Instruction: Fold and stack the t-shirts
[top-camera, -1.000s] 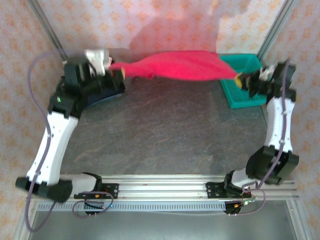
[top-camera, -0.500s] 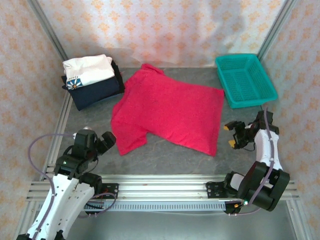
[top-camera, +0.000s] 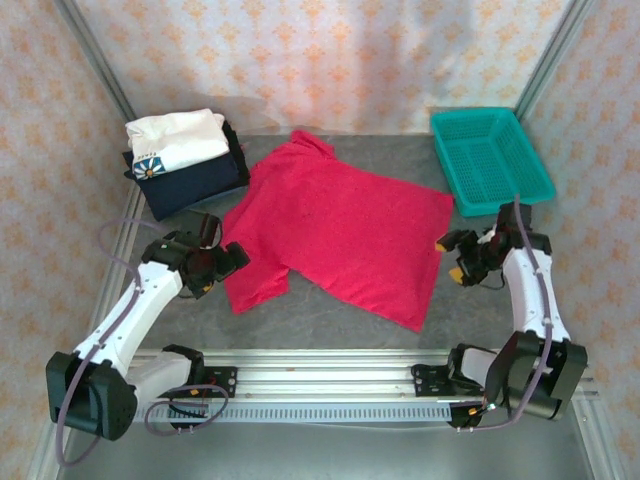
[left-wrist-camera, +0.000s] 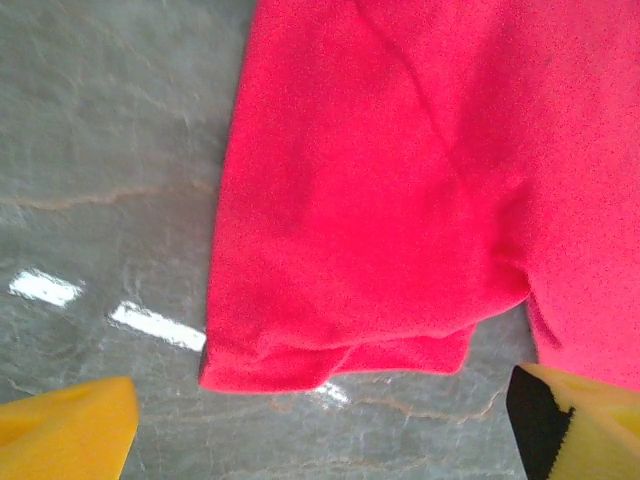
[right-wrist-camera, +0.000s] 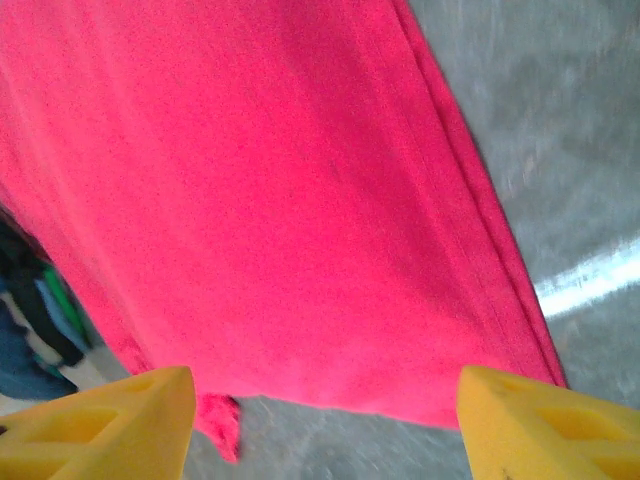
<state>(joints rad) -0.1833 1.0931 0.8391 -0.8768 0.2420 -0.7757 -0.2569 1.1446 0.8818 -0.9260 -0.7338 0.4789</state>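
Observation:
The red t-shirt (top-camera: 335, 228) lies spread flat on the grey table, collar toward the left. Its near-left sleeve (left-wrist-camera: 340, 330) lies just ahead of my left gripper (top-camera: 222, 263), which is open with nothing between its yellow fingers (left-wrist-camera: 65, 435). My right gripper (top-camera: 452, 258) hangs open beside the shirt's right hem (right-wrist-camera: 300, 230), its yellow fingertips (right-wrist-camera: 100, 425) wide apart over the cloth edge. At the back left the white t-shirt with the blue round emblem (top-camera: 172, 137) rests folded on the dark navy one (top-camera: 195, 183).
A teal mesh basket (top-camera: 490, 160) stands at the back right, just behind the right arm. Aluminium frame rails (top-camera: 320, 365) run along the near edge, and patterned walls close in the sides.
The shirt went from stretched in the air between both grippers to lying flat. Both grippers released it, dropped to the near side, then moved in toward the sleeve and the right hem.

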